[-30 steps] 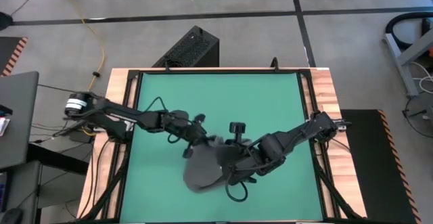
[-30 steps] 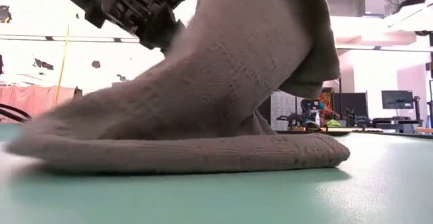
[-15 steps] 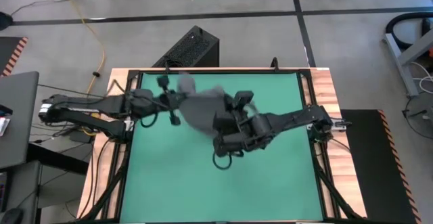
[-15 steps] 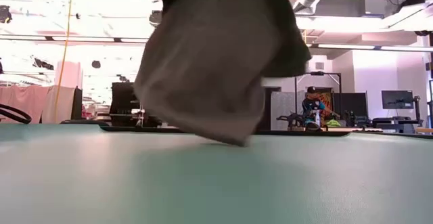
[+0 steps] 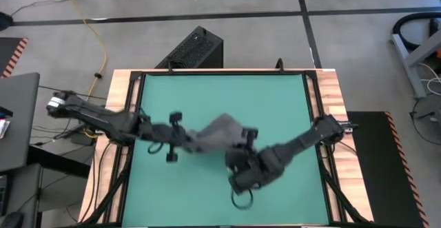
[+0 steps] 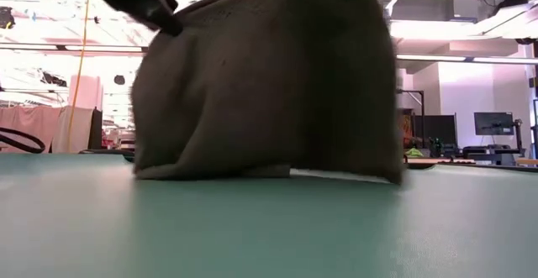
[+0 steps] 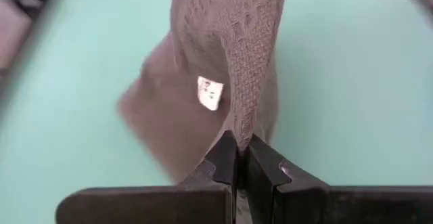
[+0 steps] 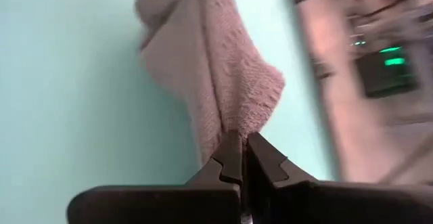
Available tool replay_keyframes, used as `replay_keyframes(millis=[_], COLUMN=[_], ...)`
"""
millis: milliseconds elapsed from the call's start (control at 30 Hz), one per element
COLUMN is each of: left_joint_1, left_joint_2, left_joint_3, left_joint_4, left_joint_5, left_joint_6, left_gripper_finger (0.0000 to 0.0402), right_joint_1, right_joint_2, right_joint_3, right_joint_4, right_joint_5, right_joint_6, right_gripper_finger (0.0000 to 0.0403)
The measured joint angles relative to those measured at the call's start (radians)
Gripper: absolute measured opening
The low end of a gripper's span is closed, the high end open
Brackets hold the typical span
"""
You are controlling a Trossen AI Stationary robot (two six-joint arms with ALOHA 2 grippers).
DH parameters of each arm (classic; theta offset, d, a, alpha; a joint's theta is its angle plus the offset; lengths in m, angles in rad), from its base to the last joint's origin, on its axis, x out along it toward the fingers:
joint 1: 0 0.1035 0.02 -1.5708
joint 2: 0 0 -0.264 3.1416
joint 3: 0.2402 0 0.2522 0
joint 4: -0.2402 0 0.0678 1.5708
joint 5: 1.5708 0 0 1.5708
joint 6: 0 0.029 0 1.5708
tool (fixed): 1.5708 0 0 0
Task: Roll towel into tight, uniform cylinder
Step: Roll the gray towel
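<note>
Overhead, table-level, two wrist close-ups

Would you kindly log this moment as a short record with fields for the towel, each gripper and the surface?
towel: dark grey towel, unrolled, held up between both grippers, lower edge touching the mat
tag: white tag visible on the cloth
left gripper: left gripper shut on a towel edge
right gripper: right gripper shut on another edge
surface: green mat

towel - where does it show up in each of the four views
High view: the towel hangs mid-mat between the left tool and right tool.
Low view: towel fills the centre, its bottom edge on the mat.
Left wrist view: towel above the shut tool.
Right wrist view: towel likewise.
Shared landmark: the green mat.
</note>
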Motion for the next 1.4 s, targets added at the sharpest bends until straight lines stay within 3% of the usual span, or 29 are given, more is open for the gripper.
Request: replay_keyframes(millis=[200, 333, 500, 600, 767, 933, 1100, 1233, 1400], left_joint_1=[-0.178, -0.237, -0.259, -0.271, -0.289, -0.291, -0.290, -0.299, -0.303], left_joint_2=[0.139, 0.242, 0.337, 0.359, 0.352, 0.300, 0.162, 0.060, 0.019], left_joint_3=[-0.086, -0.089, -0.092, -0.092, -0.091, -0.091, -0.090, -0.090, -0.090], left_joint_4=[0.216, 0.284, 0.333, 0.348, 0.364, 0.312, 0.198, 0.163, 0.167], left_joint_5=[0.007, 0.167, 0.378, 0.423, 0.416, 0.410, 0.373, 0.225, 0.101], left_joint_6=[-0.153, -0.234, -0.338, -0.347, -0.348, -0.375, -0.372, -0.312, -0.246], left_gripper_finger=[0.0000, 0.0003, 0.0024, 0.0050, 0.0108, 0.0149, 0.0164, 0.0165, 0.0165], right_joint_1=[0.118, 0.178, 0.221, 0.241, 0.262, 0.276, 0.257, 0.203, 0.057], right_joint_2=[0.003, 0.002, 0.002, 0.001, 0.001, 0.001, 0.000, -0.001, 0.002], right_joint_3=[-0.278, -0.391, -0.452, -0.473, -0.473, -0.464, -0.417, -0.404, -0.404], right_joint_4=[0.341, 0.533, 0.703, 0.749, 0.725, 0.722, 0.725, 0.730, 0.752], right_joint_5=[-0.071, -0.102, -0.230, -0.261, -0.259, -0.240, -0.201, -0.117, -0.248], right_joint_6=[0.046, 0.071, 0.088, 0.131, 0.250, 0.257, 0.126, -0.051, -0.153], right_gripper_finger=[0.0018, 0.0024, 0.0028, 0.0030, 0.0065, 0.0133, 0.0205, 0.0230, 0.0234])
